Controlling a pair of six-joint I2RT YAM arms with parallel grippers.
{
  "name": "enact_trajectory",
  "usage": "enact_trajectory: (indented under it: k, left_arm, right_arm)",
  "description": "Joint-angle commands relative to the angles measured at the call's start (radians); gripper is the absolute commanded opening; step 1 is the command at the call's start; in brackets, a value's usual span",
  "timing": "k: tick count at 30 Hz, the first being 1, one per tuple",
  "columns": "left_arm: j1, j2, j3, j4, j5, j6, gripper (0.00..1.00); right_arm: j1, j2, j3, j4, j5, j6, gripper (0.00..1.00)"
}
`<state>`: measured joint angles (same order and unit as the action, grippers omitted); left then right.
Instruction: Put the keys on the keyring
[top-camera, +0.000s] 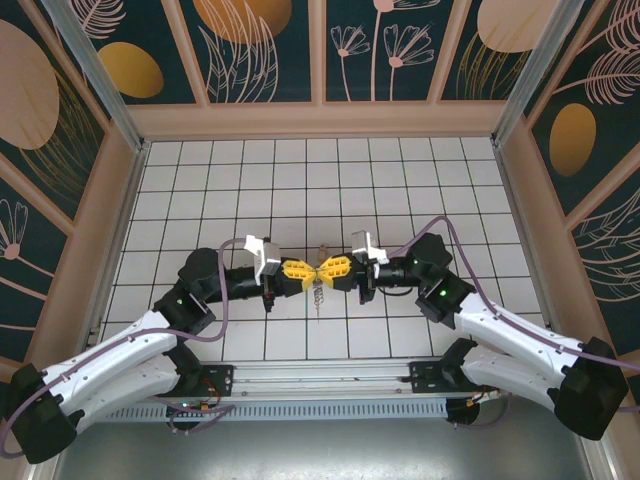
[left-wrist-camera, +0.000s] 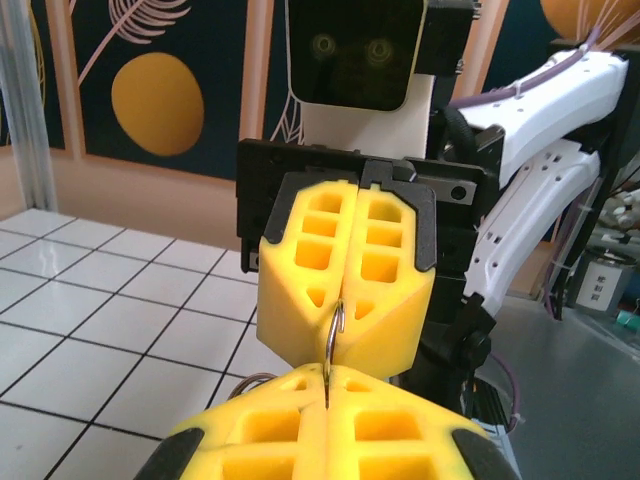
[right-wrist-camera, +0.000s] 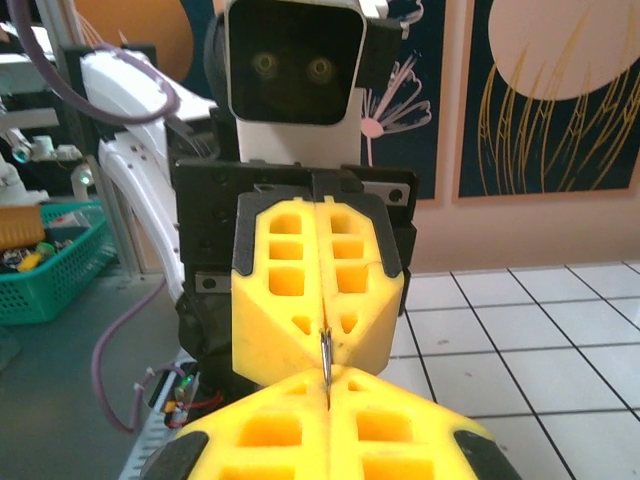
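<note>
A thin metal keyring, up in the air over the middle of the white tiled table, not touching it. From the right wrist, seen edge-on as one thin upright sliver between the yellow tips. Below it, in the top view, a small pale coil like a spring, tapering to a thin point. Just above the meeting point, one more small tan piece, too small to name.

Clamped from both sides. Left gripper reaching in from the left, its yellow fingers pressed together, with the ring caught in the seam between them. Right gripper reaching in from the right, its yellow fingers also pressed together, pinching the other side of the same ring. Tips of the two grippers facing each other, nearly touching, at the same height.

Further out, left arm and right arm, white and black, bent and stretched low toward the centre. Around the table, walls with tan frames and dark panels painted with leaves and round gold shapes. Beside the table, in the right wrist view, a green basket with small things inside.
</note>
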<state>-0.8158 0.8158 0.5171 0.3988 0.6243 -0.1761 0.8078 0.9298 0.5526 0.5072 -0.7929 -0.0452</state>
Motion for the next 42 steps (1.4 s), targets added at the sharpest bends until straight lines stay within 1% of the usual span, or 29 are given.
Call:
enact_trajectory:
  k: [1, 3, 5, 10, 12, 18, 28, 29, 30, 31, 35, 41, 42]
  left_arm:
    - [-0.008, -0.033, 0.068, -0.117, -0.046, 0.091, 0.00]
    - [-0.009, -0.032, 0.091, -0.191, -0.054, 0.130, 0.00]
    - [-0.009, -0.022, 0.116, -0.255, -0.051, 0.161, 0.00]
    - [-0.009, -0.019, 0.130, -0.281, -0.028, 0.174, 0.00]
    - [-0.009, -0.018, 0.135, -0.294, -0.032, 0.180, 0.00]
    - [-0.009, -0.011, 0.141, -0.308, -0.032, 0.191, 0.00]
    - [-0.009, 0.003, 0.163, -0.345, -0.037, 0.210, 0.00]
    - [-0.009, 0.005, 0.164, -0.347, -0.036, 0.212, 0.00]
    - [-0.009, 0.007, 0.165, -0.348, -0.036, 0.213, 0.00]
    - [-0.009, 0.009, 0.167, -0.350, -0.038, 0.216, 0.00]
    - [-0.009, 0.015, 0.163, -0.317, -0.038, 0.205, 0.00]
    - [-0.009, 0.019, 0.113, -0.179, -0.018, 0.149, 0.00]
    - [-0.009, 0.019, 0.100, -0.156, -0.013, 0.134, 0.02]
  right_arm:
    - [0.008, -0.028, 0.045, -0.146, 0.067, -0.093, 0.05]
    - [0.010, -0.031, 0.057, -0.192, 0.087, -0.120, 0.04]
    - [0.011, -0.027, 0.064, -0.212, 0.101, -0.132, 0.00]
    - [0.011, -0.009, 0.083, -0.245, 0.125, -0.153, 0.00]
    - [0.013, -0.002, 0.090, -0.261, 0.134, -0.159, 0.01]
    - [0.013, 0.003, 0.095, -0.276, 0.153, -0.163, 0.12]
    - [0.013, 0.024, 0.110, -0.290, 0.161, -0.169, 0.13]
    - [0.014, 0.026, 0.112, -0.292, 0.161, -0.172, 0.12]
    - [0.014, 0.029, 0.112, -0.291, 0.161, -0.174, 0.09]
    - [0.015, 0.030, 0.113, -0.291, 0.158, -0.174, 0.00]
    - [0.017, 0.044, 0.112, -0.275, 0.135, -0.170, 0.00]
    - [0.019, 0.045, 0.093, -0.210, 0.102, -0.132, 0.00]
    - [0.019, 0.046, 0.088, -0.197, 0.100, -0.122, 0.00]
